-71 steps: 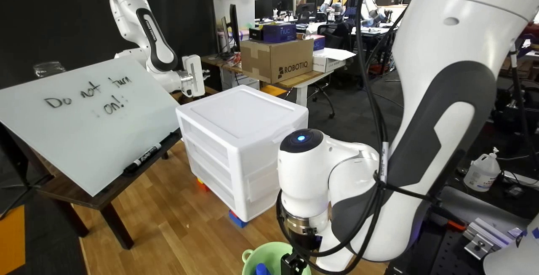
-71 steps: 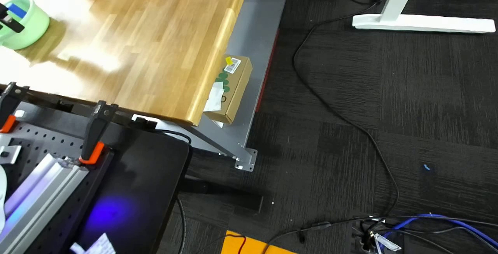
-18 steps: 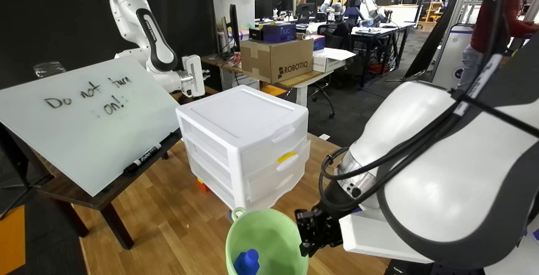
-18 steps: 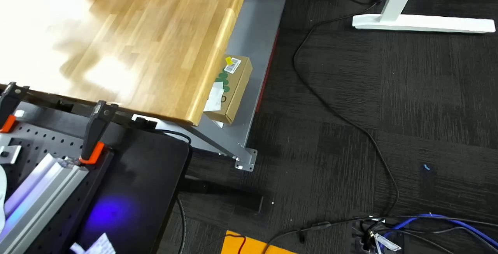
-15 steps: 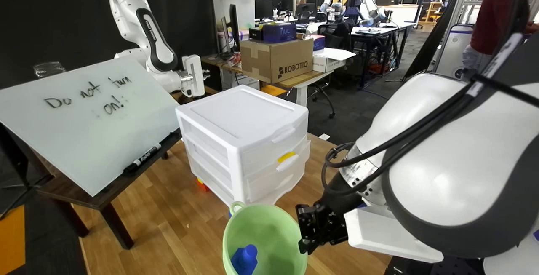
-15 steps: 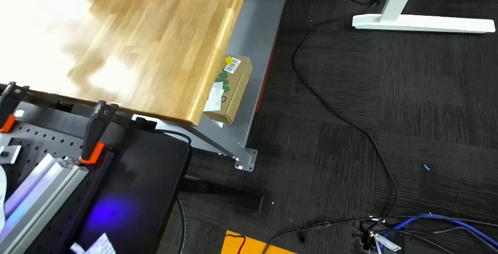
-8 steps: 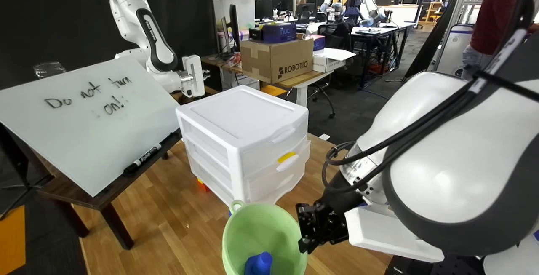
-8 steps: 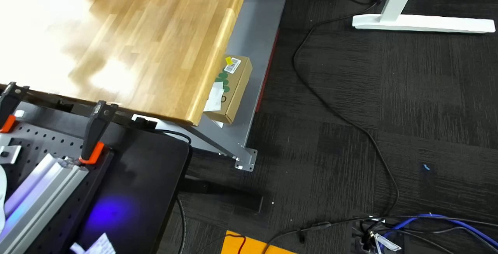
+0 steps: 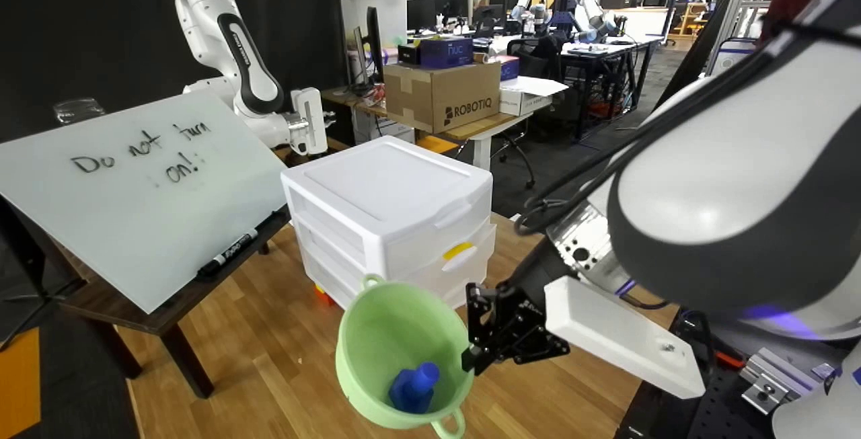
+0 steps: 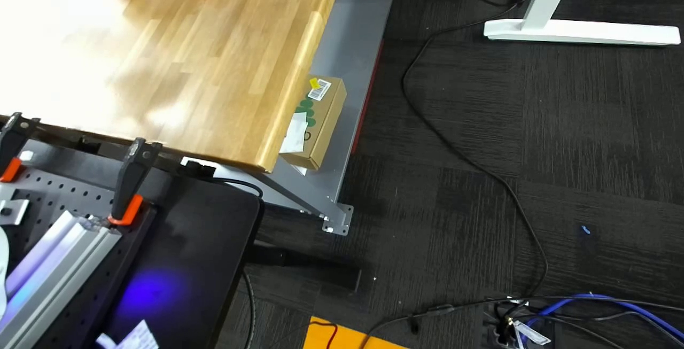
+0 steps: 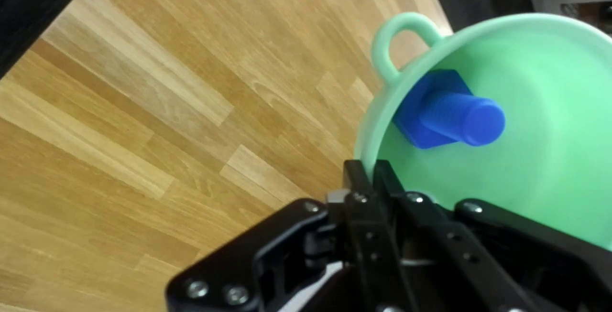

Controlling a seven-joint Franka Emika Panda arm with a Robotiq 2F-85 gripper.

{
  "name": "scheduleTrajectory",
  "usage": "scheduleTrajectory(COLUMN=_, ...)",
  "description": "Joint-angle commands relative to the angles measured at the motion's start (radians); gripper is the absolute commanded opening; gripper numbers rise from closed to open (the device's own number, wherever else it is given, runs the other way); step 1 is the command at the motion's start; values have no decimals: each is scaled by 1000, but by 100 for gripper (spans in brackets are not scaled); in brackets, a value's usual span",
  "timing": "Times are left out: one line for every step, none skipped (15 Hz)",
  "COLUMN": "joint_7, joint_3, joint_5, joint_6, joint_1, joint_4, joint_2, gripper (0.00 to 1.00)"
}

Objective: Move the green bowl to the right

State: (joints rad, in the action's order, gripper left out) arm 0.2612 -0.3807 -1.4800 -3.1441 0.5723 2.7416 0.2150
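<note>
The hand [image 11: 369,171], clenched on the rim [image 11: 374,123] of the green bowl [image 9: 393,321], holds it tilted, seemingly raised above the tabletop [image 9: 262,345], near the white drawers [image 9: 390,187]. The rightward carry is best made slowly, without added tilt, since the blue bolt [image 9: 412,390] inside, probably loose, may roll. The wrist view shows the fingers [image 11: 356,178] straddling the rim; only an exterior view shows the whole bowl.

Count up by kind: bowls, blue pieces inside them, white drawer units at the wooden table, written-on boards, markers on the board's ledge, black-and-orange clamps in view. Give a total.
Green bowl: 1
Blue piece: 1
White drawer unit: 1
Written-on board: 1
Marker: 1
Black-and-orange clamps: 2
Total: 7
</note>
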Motion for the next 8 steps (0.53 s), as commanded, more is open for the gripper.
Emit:
scheduleTrajectory(joint_7=-130, joint_3=26, joint_5=-273, joint_6=19, joint_1=32, joint_4=17, joint_2=163, gripper=2)
scheduleTrajectory(joint_7=-176, joint_3=17, joint_5=-354, joint_6=28, joint_1=20, joint_4=30, joint_2=208, gripper=2)
scheduleTrajectory(joint_7=-223, joint_3=2, joint_5=-428, joint_6=45, joint_1=-1, joint_4=47, joint_2=248, gripper=2)
scheduleTrajectory(joint_7=-269, joint_3=-14, joint_5=-495, joint_6=64, joint_1=-25, joint_4=66, joint_2=282, gripper=2)
scheduleTrajectory(joint_7=-366, joint_3=-22, joint_5=-597, joint_6=66, joint_1=-47, joint_4=33, joint_2=257, gripper=2)
scheduleTrajectory(joint_7=-421, joint_3=-36, joint_5=-661, joint_6=88, joint_1=-72, joint_4=44, joint_2=271, gripper=2)
scheduleTrajectory(joint_7=-489, joint_3=-49, joint_5=-729, joint_6=114, joint_1=-99, joint_4=46, joint_2=273, gripper=2)
scheduleTrajectory(joint_7=-551, joint_3=-58, joint_5=-783, joint_6=138, joint_1=-121, joint_4=47, joint_2=261, gripper=2)
